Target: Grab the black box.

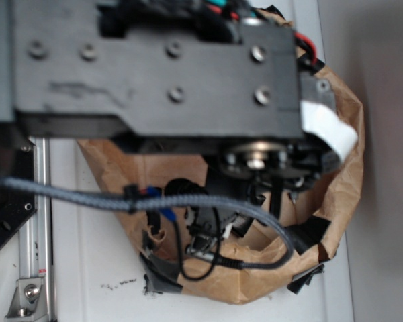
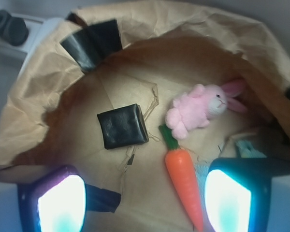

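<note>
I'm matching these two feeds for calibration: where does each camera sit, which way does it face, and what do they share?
Exterior: above the scene, looking down on the robot arm, which hides most of the brown paper bag.
Wrist: on the arm, looking down into the bag between the gripper fingertips at the black box, pink bunny and carrot.
Shared: the paper bag with its black tape patches.

small glossy black square box (image 2: 123, 126) flat on brown paper (image 2: 77, 159) | pink plush bunny (image 2: 201, 110) right of it | orange plastic carrot (image 2: 183, 179) below bunny | glowing fingers (image 2: 61, 204) spread apart
</note>
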You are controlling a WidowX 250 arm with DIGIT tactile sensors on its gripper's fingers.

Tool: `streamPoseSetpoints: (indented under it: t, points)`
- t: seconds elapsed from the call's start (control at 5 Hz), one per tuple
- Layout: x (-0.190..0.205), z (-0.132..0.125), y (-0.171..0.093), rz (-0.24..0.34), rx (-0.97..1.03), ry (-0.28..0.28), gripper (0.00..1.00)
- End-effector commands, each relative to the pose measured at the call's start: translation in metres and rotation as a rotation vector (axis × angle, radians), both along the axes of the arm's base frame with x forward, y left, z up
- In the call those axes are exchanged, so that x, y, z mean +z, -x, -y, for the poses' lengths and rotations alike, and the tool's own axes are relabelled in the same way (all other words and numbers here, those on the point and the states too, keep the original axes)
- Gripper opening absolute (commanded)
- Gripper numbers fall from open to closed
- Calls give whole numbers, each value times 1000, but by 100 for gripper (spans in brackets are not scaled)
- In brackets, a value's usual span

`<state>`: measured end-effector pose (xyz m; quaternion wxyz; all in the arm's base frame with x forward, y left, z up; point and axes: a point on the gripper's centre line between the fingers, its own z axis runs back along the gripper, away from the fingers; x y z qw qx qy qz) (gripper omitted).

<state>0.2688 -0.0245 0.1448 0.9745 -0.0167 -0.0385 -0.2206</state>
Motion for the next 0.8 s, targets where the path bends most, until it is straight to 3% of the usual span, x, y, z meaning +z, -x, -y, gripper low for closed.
streamPoseSetpoints:
  t: [0.0,0.4,0.6]
  points:
    - [0,-24,-13,41,11,-7,100]
    - [-39,-4,-3,40,-85,-83,100]
    - [-39,-4,-3,40,-85,-83,100]
